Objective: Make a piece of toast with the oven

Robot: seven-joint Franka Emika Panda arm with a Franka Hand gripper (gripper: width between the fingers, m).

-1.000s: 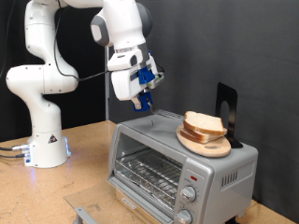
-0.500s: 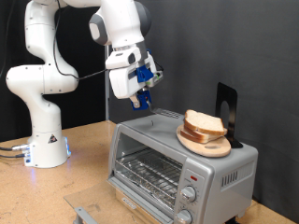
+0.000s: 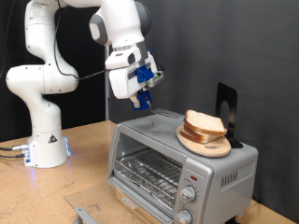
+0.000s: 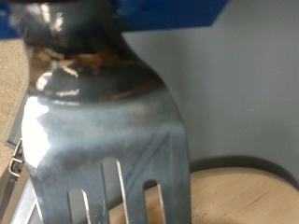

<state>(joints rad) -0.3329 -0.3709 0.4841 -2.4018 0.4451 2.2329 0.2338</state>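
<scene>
Hanging in the air above the oven's [image 3: 177, 159] top at the exterior view's left end, the end effector [image 3: 143, 101] points downward; its fingers are blue. Whether they are parted or closed cannot be told from either view. A large metal spatula [image 4: 103, 131] fills the wrist view, its blade slotted and its handle running up toward blue parts; what grips it is not shown.

Pieces of toast [image 3: 204, 124]: two stacked pale slices with tan crust, lying on a round wooden plate [image 3: 206, 144] on the oven's top, below the end effector and toward the exterior view's right, well apart from it. A black stand [image 3: 227, 110] rises just behind the plate.

Oven: silver-grey, wire rack visible behind the front, round knobs [image 3: 188, 194] and a small red mark on the panel at the exterior view's right. No lettering legible.

Surface: light wooden tabletop [image 3: 84, 159], carrying the oven and the arm's white base [image 3: 45, 149], which bears a small triangular warning sticker. A grey metal piece [image 3: 89, 213] lies at the exterior view's bottom edge.

Room: plain black backdrop.
</scene>
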